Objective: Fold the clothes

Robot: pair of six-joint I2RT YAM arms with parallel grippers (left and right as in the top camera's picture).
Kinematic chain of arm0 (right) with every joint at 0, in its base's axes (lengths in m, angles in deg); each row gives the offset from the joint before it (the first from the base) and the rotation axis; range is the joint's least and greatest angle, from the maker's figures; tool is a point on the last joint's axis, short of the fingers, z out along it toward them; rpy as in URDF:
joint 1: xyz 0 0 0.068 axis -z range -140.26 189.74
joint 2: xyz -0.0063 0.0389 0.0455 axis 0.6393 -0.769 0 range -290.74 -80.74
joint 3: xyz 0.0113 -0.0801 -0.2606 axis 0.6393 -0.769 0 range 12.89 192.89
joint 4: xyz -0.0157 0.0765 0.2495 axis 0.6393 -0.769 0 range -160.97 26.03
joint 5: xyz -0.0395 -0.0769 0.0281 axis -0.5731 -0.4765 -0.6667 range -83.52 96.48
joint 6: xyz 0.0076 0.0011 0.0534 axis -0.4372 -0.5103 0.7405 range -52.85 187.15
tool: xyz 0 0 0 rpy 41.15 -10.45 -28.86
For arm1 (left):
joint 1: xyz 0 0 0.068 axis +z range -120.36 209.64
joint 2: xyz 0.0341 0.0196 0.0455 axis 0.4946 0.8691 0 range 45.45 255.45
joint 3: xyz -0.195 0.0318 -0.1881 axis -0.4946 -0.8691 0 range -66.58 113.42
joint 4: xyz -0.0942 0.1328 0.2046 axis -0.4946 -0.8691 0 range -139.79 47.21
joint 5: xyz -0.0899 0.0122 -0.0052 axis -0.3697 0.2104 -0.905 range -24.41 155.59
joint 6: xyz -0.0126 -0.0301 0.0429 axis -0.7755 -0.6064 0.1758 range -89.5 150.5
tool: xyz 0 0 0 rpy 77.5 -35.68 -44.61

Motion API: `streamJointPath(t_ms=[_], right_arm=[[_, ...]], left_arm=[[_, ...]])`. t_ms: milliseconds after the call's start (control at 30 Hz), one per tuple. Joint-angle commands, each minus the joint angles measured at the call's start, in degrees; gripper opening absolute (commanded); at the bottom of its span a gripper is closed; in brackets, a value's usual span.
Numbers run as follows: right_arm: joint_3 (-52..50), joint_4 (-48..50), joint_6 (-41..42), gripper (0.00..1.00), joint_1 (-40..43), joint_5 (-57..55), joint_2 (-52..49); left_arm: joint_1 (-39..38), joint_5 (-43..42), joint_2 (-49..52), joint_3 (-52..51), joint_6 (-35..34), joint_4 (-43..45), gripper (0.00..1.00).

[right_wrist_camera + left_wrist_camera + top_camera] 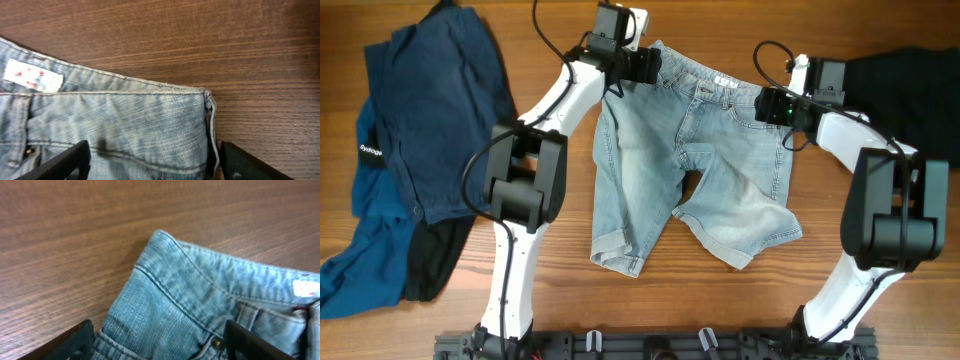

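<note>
Shorts (pixel 692 165) rumpled | left gripper (pixel 160 344) — jaws wide, empty, above one waistband (pixel 705 78) end | right gripper (pixel 155 162) — wide, empty, above other end

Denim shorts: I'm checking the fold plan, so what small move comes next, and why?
Probably lower both arms and shut on the waistband corners: the denim shorts lie rumpled, and the left jaws and right jaws stand open, one at each corner.

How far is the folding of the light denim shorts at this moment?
Done: the denim shorts lie rumpled on the table, with no fold yet. In hand: the left gripper and right gripper, both open, sit over the two corners of the waistband. Left: gripping and every fold.
</note>
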Motion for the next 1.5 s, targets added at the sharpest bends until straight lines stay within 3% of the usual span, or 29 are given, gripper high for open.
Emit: streamJointPath(t_ms=[0,67,100,133,167,200,267,367,500,733,1000,1033,1067,1100,1167,1300,1467], right_arm=[[0.85,1.55,-0.74,0.78,-0.24,-1.79,-2.08],[0.85,2.21,-0.26,0.71,-0.24,-1.95,-2.25],[0.85,2.56,0.24,0.67,-0.24,-1.95,-2.25],[0.85,2.86,0.50,0.57,-0.24,-1.88,-2.25],[0.87,2.97,2.03,0.40,-0.24,-1.68,-2.25],[0.85,2.86,2.01,0.30,-0.24,-1.22,-2.25],[0.85,2.89,1.99,0.22,-0.26,-1.25,-2.25],[0.87,3.54,2.01,0.04,-0.26,-1.25,-2.25],[1.29,9.09,2.01,0.04,-0.24,3.65,-1.90],[5.31,24.09,6.95,0.04,-0.26,14.93,-0.48],[8.98,42.23,3.32,0.05,-3.26,12.02,-0.52],[8.98,43.69,2.73,0.45,-4.11,9.14,-0.52],[9.03,44.24,1.75,0.93,-4.68,7.41,-0.52],[9.03,44.57,0.72,1.00,-5.03,6.86,-0.50],[9.03,44.17,0.52,1.00,-5.07,6.97,-0.11],[9.03,36.61,0.66,1.00,-5.05,10.25,4.37],[9.03,6.97,0.72,1.00,-5.11,12.50,15.26]], left_arm=[[-0.15,-0.50,3.72,1.07,1.18,-1.49,0.77],[-0.15,-0.50,3.91,1.07,1.16,-1.57,0.64],[-0.13,-0.50,3.91,1.07,1.16,-1.36,0.49],[-0.13,0.28,3.91,1.07,0.92,-0.83,0.33],[-0.13,1.81,3.91,1.07,-0.20,-0.74,0.17],[-0.09,1.88,3.91,1.07,-1.07,-0.94,0.10],[-0.09,1.86,3.91,1.07,-2.34,-0.94,0.05],[-0.09,1.86,3.91,1.09,-3.93,0.33,0.04],[0.83,1.86,3.63,1.77,-6.82,4.81,0.04],[3.04,1.62,1.51,10.21,-8.09,4.90,0.04],[5.25,1.68,-0.22,14.91,-8.11,7.23,0.04],[5.79,1.90,-0.22,14.91,-8.11,7.13,0.13],[6.29,2.34,-0.22,14.91,-8.11,6.69,0.36],[6.78,2.51,-0.26,14.91,-8.13,6.27,0.72],[7.63,2.51,-1.11,14.91,-8.13,4.76,1.00],[9.55,2.47,-5.88,14.91,-8.11,-2.78,1.00],[9.60,0.37,-12.46,14.91,-8.04,-21.77,1.00]])
